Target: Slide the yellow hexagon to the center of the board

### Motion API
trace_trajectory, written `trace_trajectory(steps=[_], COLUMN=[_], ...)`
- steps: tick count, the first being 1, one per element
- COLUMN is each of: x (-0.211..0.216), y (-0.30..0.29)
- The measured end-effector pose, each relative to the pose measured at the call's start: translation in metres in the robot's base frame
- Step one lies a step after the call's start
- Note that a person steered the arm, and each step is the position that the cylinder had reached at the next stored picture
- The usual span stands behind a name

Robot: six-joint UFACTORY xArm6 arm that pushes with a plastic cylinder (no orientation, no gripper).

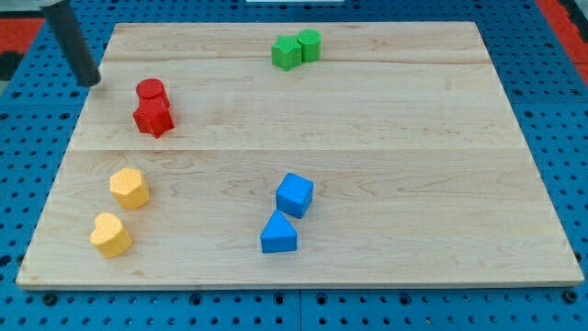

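The yellow hexagon [130, 188] lies near the board's left edge, in the lower half. A yellow heart-shaped block [111, 233] lies just below it, slightly apart. My tip [89, 82] rests at the board's upper left edge, well above the yellow hexagon and to the left of the red blocks. It touches no block.
A red cylinder [151, 90] touches a red star-like block [153, 117] at upper left. A green star-like block [286, 52] and a green cylinder [310, 44] sit at top centre. A blue cube [294, 194] and a blue triangle [278, 233] lie at lower centre. The wooden board [413, 138] rests on a blue pegboard.
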State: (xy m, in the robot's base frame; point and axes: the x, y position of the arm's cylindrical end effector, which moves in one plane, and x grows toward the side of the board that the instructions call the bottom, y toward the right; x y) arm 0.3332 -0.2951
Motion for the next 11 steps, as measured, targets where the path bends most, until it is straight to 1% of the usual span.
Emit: trace_trajectory(steps=[1, 3, 4, 5, 6, 7, 8, 9, 10, 11], x=[0.051, 0.154, 0.189, 0.189, 0.191, 0.177, 0.158, 0.124, 0.09, 0.088], y=[0.001, 0.06, 0.073, 0.108, 0.173, 0.19, 0.2, 0.212, 0.269, 0.281])
